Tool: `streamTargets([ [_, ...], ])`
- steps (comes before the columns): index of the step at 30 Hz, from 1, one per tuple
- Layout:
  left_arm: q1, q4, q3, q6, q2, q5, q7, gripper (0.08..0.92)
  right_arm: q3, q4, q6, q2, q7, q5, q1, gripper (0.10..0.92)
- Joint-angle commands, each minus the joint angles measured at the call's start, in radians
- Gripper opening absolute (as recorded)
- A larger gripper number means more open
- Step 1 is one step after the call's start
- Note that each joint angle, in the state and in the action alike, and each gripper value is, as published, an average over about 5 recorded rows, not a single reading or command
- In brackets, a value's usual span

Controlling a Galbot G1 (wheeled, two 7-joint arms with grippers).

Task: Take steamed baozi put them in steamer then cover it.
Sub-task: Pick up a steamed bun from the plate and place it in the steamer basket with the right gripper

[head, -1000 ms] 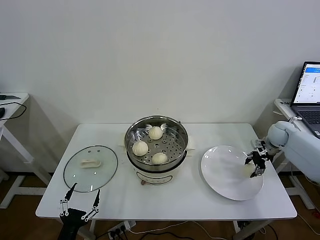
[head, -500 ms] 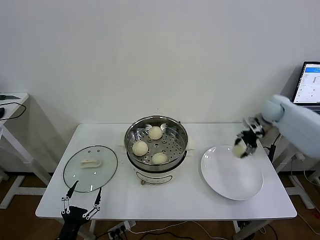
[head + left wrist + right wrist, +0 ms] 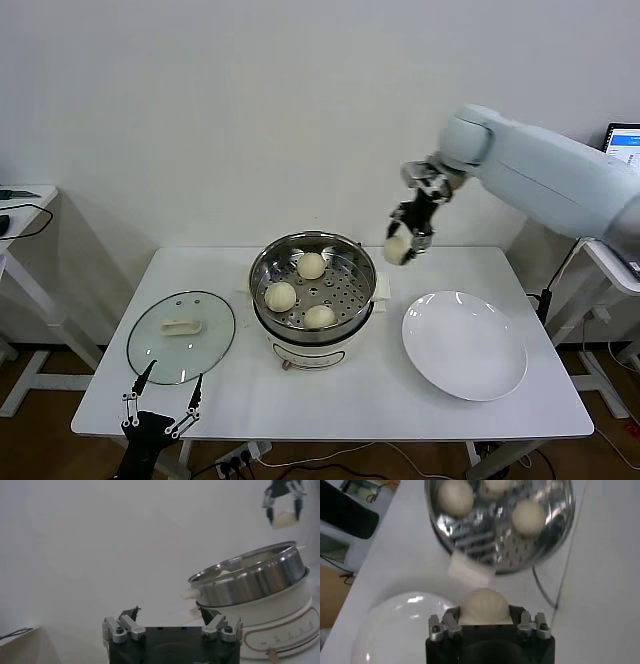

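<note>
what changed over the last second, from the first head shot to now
The right gripper, shut on the fourth baozi, lifted it off the plate and carried it up and toward the robot's left, to the steamer rim. The plate now lies bare. Unchanged: three baozi in the steamer, the cover on the table, and the left gripper open at the table's near edge.

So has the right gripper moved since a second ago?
Yes. The right gripper, holding a baozi, went from the white plate's right edge up and left, toward the steamer.
</note>
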Motion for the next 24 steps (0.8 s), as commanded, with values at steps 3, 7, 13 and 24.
streamTargets([
  [3,0.005,-0.002,-0.011,-0.003,-0.002,0.0,-0.001,0.823,-0.101,0.006,-0.07,0.234,0.114,0.051,-0.01,0.654],
  [7,0.005,0.0,-0.011,-0.005,-0.001,-0.001,-0.001,0.823,-0.112,-0.028,-0.07,0.256,0.129,0.032,-0.045,0.653],
  [13,0.005,0.002,-0.011,-0.007,-0.001,-0.001,-0.002,0.823,-0.121,-0.068,-0.068,0.262,0.133,0.009,-0.074,0.653],
  [24,0.004,0.006,-0.011,-0.009,-0.003,-0.001,-0.002,0.823,-0.129,-0.082,-0.066,0.243,0.126,-0.025,-0.1,0.653],
])
